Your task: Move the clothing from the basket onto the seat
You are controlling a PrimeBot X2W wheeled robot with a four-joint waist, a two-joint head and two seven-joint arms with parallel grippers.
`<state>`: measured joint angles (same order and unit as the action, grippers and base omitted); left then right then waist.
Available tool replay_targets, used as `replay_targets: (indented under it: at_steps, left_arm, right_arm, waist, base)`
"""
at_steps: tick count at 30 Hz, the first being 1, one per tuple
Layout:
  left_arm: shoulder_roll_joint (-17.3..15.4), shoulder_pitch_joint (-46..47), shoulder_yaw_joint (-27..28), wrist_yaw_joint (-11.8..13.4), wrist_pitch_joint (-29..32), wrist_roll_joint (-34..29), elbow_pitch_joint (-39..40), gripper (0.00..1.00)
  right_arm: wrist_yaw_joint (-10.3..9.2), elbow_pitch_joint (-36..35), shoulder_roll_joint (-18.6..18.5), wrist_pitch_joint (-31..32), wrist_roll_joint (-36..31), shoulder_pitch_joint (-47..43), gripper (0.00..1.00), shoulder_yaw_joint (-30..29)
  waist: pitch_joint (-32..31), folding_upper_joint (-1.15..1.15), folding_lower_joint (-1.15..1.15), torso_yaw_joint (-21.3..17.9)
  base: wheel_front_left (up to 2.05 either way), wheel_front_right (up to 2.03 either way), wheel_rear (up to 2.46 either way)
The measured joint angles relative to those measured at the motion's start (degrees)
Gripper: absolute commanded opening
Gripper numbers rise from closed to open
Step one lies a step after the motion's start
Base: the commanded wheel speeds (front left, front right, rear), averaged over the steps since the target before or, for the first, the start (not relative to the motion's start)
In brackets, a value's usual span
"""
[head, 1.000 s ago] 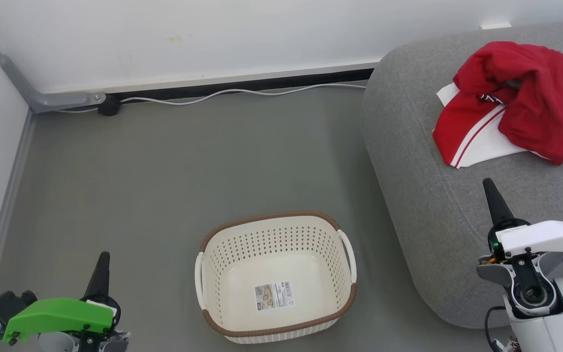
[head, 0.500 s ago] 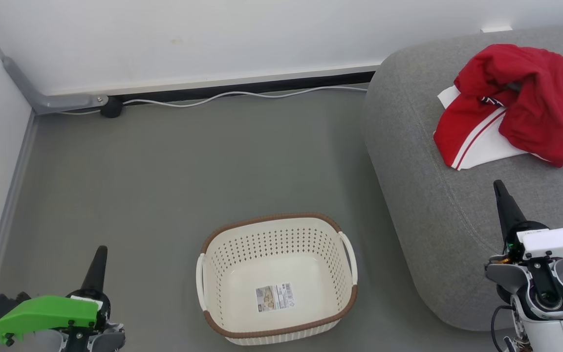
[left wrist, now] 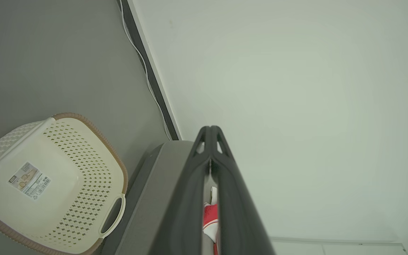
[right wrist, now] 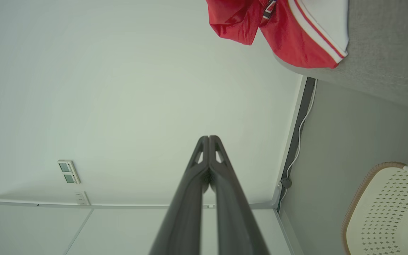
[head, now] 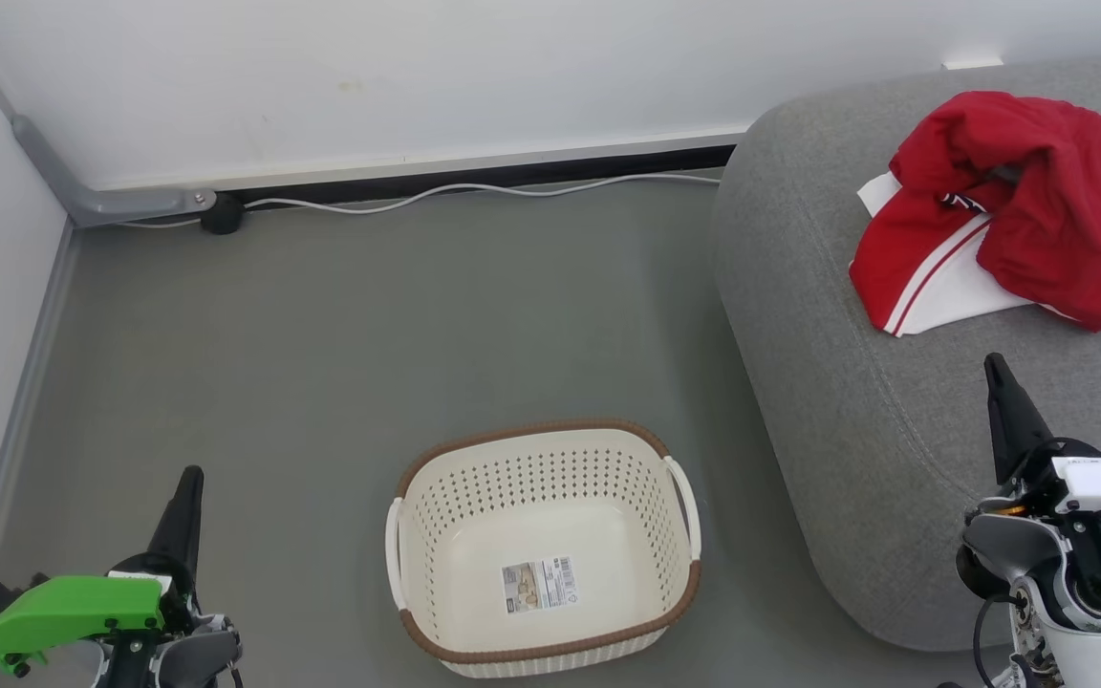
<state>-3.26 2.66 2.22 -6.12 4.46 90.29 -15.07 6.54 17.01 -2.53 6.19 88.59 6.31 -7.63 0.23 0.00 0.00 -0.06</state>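
We judge the moving itself to be done and the step in hand to be the close of the task. The basket (head: 531,427) stands on the floor (head: 321,334) at about six o'clock in the head view. It holds nothing but a label sticker (head: 538,583) on its bottom. The clothing (head: 1000,205) lies in a rumpled red heap with a white striped panel on the seat (head: 828,401). It is at about two o'clock from the basket, well apart from it, and it rests on the top of the cushion, not over its rounded edge.

The left pincer (head: 192,476) is at about eight o'clock, above the floor and apart from the basket. Its fingers are pressed together and have hold of nothing. The right pincer (head: 993,361) is at about four o'clock, near the seat's front. It is likewise closed tip to tip and empty, with its fingers pointing toward twelve.

As we read it, nothing is left to fetch. The next move calls only for keeping both arms clear of the heap and the basket, so that neither is nudged.
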Motion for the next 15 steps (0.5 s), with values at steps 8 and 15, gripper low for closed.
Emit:
replay_targets:
  at_steps: [8,15]
  left_arm:
    - [0.2,0.4,0.7,-0.7,0.6,2.7,-0.7,0.0]
    - [0.2,0.4,0.7,-0.7,0.6,2.7,-0.8,0.0]
  right_arm:
    - [0.02,-0.3,0.3,0.6,2.8,-0.8,0.0,-0.7]
    - [0.02,-0.3,0.3,0.6,2.8,-0.9,0.0,-0.7]
  waist:
    - [-0.1,0.0,0.0,0.0]
    - [-0.1,0.0,0.0,0.0]
  base:
    - [0.0,0.0,0.0]
    - [0.0,0.0,0.0]
